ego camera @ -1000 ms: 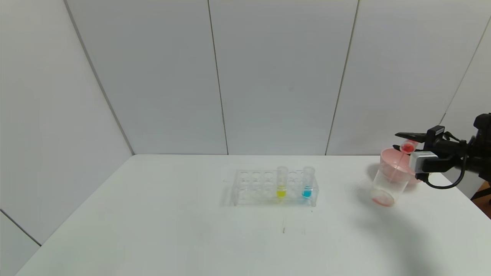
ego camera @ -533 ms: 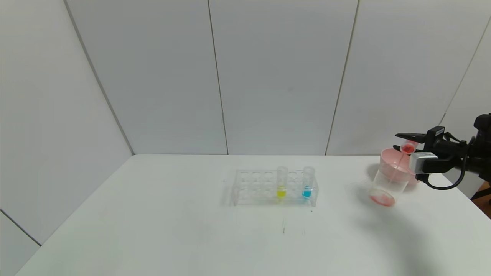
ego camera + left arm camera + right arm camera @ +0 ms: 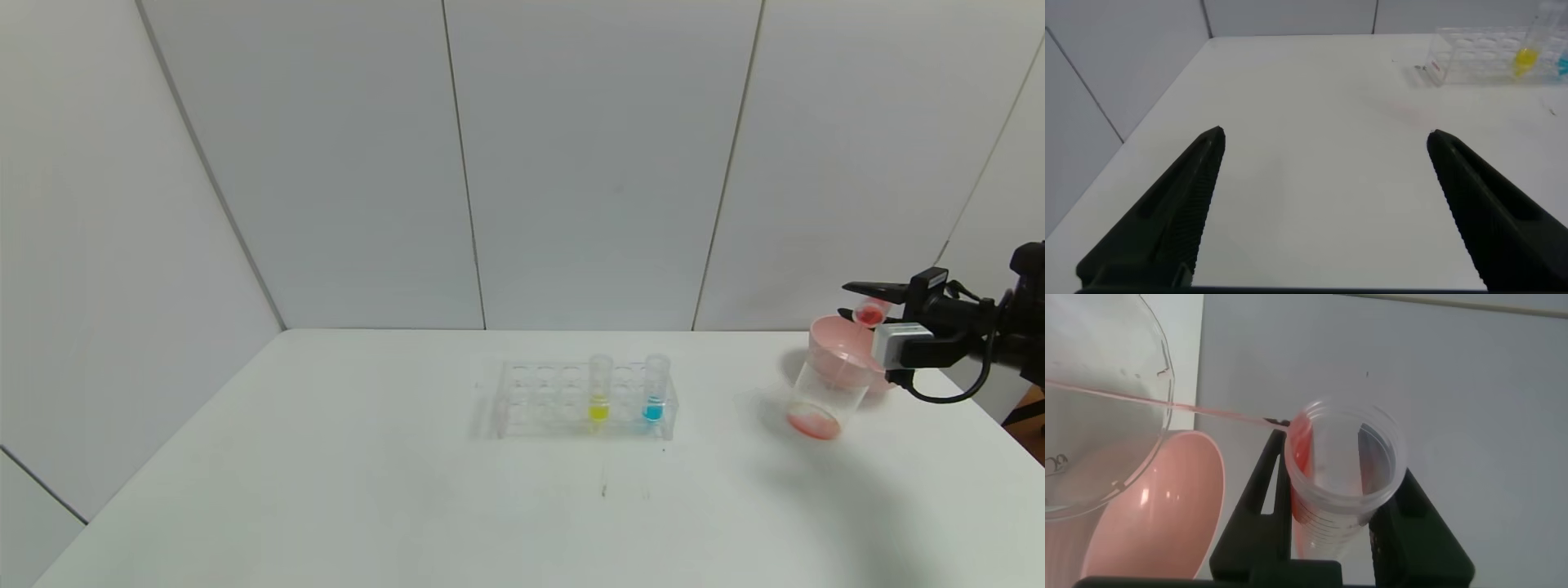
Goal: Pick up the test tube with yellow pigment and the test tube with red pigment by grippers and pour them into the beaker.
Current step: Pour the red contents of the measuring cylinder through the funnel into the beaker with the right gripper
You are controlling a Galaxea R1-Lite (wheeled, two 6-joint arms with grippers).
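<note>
My right gripper (image 3: 849, 300) is shut on the test tube with red pigment (image 3: 870, 312) and holds it tipped on its side above the beaker (image 3: 826, 396). In the right wrist view the tube (image 3: 1343, 469) sits between my black fingers (image 3: 1253, 498), and a thin red stream runs from its rim into the beaker (image 3: 1159, 359). Red liquid (image 3: 814, 424) lies on the beaker's bottom. The test tube with yellow pigment (image 3: 599, 390) stands upright in the clear rack (image 3: 539, 400). My left gripper (image 3: 1324, 135) is open and empty over bare table, far from the rack (image 3: 1474, 57).
A pink bowl (image 3: 841, 347) stands right behind the beaker, also shown in the right wrist view (image 3: 1151, 514). A tube with blue liquid (image 3: 654, 388) stands in the rack beside the yellow one. The table's right edge is close to the beaker.
The red stream from tube to beaker, plain in the earlier head views, has thinned and no longer shows there. The red pool in the beaker has grown a little. The arms have hardly moved.
</note>
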